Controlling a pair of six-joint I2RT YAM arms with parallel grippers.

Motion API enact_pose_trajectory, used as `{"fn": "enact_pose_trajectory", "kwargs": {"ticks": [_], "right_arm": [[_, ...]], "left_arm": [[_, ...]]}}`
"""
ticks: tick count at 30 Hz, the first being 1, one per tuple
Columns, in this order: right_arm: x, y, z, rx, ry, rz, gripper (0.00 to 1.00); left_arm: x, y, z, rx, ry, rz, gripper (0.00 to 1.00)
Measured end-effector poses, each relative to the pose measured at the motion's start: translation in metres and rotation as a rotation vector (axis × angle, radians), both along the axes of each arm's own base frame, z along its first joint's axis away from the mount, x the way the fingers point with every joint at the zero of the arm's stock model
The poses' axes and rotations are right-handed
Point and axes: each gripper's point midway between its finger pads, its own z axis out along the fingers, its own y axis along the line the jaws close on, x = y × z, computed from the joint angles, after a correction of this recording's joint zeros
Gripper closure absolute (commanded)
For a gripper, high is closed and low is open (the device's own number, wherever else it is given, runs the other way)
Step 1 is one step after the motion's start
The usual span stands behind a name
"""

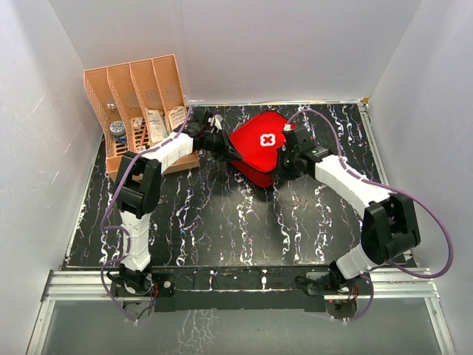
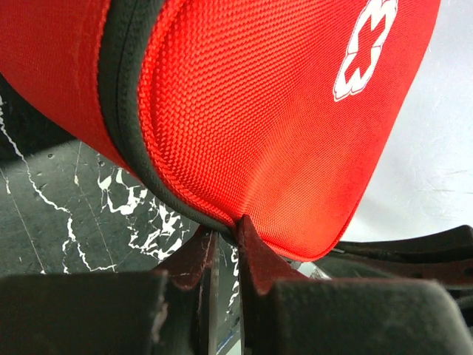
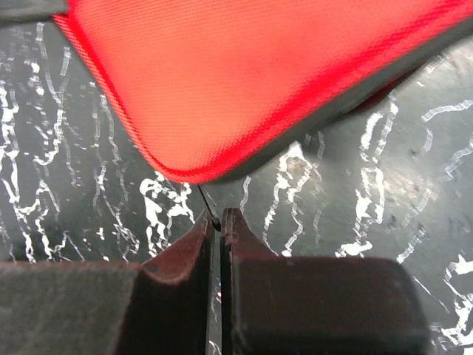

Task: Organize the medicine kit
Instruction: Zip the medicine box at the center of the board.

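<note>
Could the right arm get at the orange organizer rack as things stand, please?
Probably not: the red medicine kit and the left gripper sit between the right gripper and the orange organizer rack at the far left.

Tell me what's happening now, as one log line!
kit: cross up | left gripper: shut, at kit's edge | right gripper: shut, near kit's corner
</note>
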Motion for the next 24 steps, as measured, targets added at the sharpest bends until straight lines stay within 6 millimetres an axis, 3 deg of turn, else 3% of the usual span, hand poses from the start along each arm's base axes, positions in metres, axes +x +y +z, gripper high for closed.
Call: {"fn": "enact_pose_trajectory", "kwargs": {"ticks": [4, 11, 19, 24], "right_arm": [[0.002, -0.023, -0.004, -0.033, 0.014, -0.065, 1.00], [0.005, -0.046, -0.011, -0.071, 0.023, -0.136, 1.00], [0.024, -0.103, -0.008, -0.171, 0.007, -0.273, 1.00], [0.037, -0.119, -0.009, -0.195, 0.017, -0.290, 1.00]], "left_arm": [[0.000, 0.001, -0.001, 0.008, -0.010, -0.006, 1.00], [-0.006, 0.003, -0.006, 0.017, -0.012, -0.041, 1.00], [-0.013, 0.015, -0.009, 0.019, -0.033, -0.128, 1.00], [-0.023, 0.019, -0.007, 0.002, -0.048, -0.215, 1.00]]}}
